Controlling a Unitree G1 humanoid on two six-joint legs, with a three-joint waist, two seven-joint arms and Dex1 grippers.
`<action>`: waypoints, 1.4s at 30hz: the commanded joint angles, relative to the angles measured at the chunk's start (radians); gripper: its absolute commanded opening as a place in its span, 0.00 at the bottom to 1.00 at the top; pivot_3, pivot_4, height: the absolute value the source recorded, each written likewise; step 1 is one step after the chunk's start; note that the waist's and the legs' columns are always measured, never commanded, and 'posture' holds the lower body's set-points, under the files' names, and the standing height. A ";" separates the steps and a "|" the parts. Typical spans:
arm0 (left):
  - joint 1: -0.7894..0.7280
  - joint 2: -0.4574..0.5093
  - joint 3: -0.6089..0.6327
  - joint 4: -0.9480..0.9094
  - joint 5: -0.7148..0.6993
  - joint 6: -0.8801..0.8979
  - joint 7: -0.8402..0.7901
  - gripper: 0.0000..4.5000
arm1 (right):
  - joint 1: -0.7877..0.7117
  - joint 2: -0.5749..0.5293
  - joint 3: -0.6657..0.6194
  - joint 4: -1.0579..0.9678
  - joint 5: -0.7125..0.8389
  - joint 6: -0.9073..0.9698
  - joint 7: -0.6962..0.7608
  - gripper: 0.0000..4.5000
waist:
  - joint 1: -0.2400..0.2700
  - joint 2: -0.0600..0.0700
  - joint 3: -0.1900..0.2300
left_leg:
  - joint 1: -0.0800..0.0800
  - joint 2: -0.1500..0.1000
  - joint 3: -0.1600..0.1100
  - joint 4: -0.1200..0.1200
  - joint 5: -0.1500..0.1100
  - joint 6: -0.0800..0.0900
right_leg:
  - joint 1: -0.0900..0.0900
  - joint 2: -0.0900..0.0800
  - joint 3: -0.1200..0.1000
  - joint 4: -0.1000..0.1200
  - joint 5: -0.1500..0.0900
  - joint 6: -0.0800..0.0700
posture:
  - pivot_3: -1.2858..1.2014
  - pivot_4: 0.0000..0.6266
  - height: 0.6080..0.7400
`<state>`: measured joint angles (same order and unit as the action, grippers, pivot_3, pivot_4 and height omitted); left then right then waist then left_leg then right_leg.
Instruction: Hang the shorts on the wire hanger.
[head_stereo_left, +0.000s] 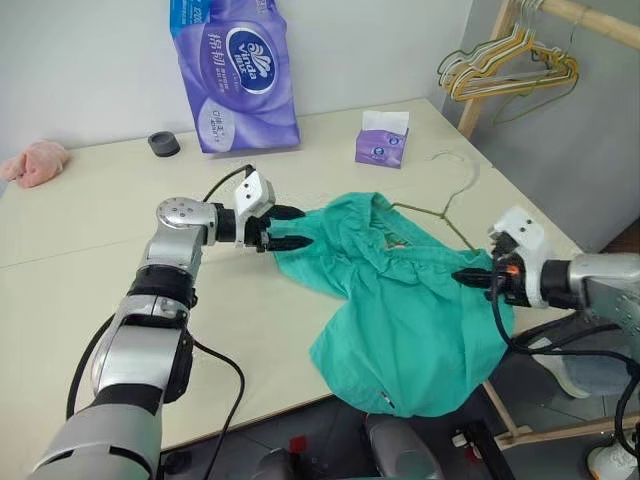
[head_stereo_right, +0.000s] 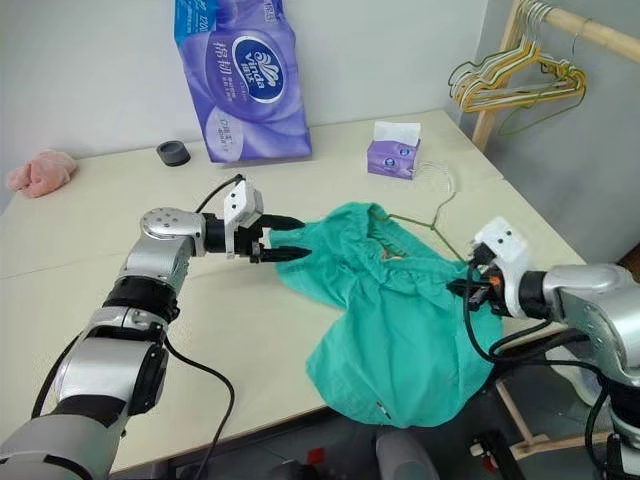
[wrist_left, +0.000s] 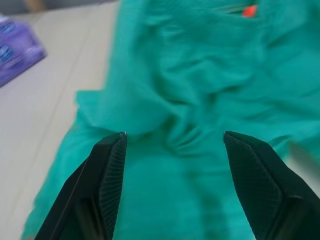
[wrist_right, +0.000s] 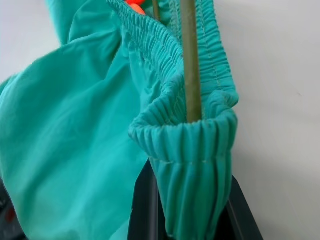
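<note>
The teal-green shorts (head_stereo_left: 400, 300) are held up by my right gripper over the table's right front, one leg hanging over the front edge. The olive wire hanger (head_stereo_left: 443, 216) lies partly inside them, its hook (head_stereo_left: 455, 160) pointing toward the back of the table. My right gripper (head_stereo_left: 470, 278) is shut on the shorts' gathered waistband (wrist_right: 190, 135) at their right end, and the hanger wire (wrist_right: 190, 60) runs down into that fold. My left gripper (head_stereo_left: 290, 228) stands open at the shorts' left edge, and its fingers (wrist_left: 112, 175) have nothing between them.
A purple toilet-paper pack (head_stereo_left: 235, 75), a small purple tissue box (head_stereo_left: 382, 145), a black round object (head_stereo_left: 163, 143) and a pink cloth lump (head_stereo_left: 35, 162) sit along the back of the table (head_stereo_left: 80, 250). A wooden rack with several wire hangers (head_stereo_left: 510, 65) stands at the right.
</note>
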<state>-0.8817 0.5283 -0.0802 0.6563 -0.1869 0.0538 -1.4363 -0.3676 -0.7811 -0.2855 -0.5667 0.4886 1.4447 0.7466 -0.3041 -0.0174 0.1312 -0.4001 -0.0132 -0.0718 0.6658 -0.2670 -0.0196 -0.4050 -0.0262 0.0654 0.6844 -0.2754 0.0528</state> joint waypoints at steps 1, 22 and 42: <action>0.037 -0.001 -0.032 -0.291 -0.098 0.163 -0.060 0.72 | 0.019 0.041 -0.221 -0.102 0.008 0.148 -0.062 0.00 | 0.003 0.000 0.000 | 0.000 0.000 0.000 0.000 0.000 0.000 | 0.000 0.000 0.001 0.000 0.000 0.000 | 0.38 0.20 1.00; -0.024 -0.323 -0.233 -0.544 -0.154 0.299 0.079 0.72 | 0.727 0.067 -1.100 -0.202 0.972 0.076 -0.840 0.00 | -0.092 0.007 0.050 | 0.014 0.002 0.018 -0.005 -0.005 0.007 | 0.018 0.008 0.009 -0.011 -0.006 0.007 | 0.25 0.37 1.00; -0.109 -0.527 -0.301 -0.471 -0.008 0.117 0.296 0.72 | 1.075 -0.399 -0.945 0.068 1.484 -0.650 -1.546 0.00 | -0.240 -0.009 0.085 | 0.006 -0.006 0.042 -0.006 -0.013 0.019 | 0.019 0.009 0.050 -0.042 -0.003 0.024 | 0.26 0.41 1.00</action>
<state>-0.9682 0.0073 -0.3854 0.1946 -0.2096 0.1997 -1.1677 0.7233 -1.1786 -1.2284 -0.5243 1.9594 0.8006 -0.7803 -0.5443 -0.0265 0.2165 -0.3940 -0.0203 -0.0278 0.6599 -0.2802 -0.0003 -0.3866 -0.0171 0.1175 0.6429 -0.2784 0.0780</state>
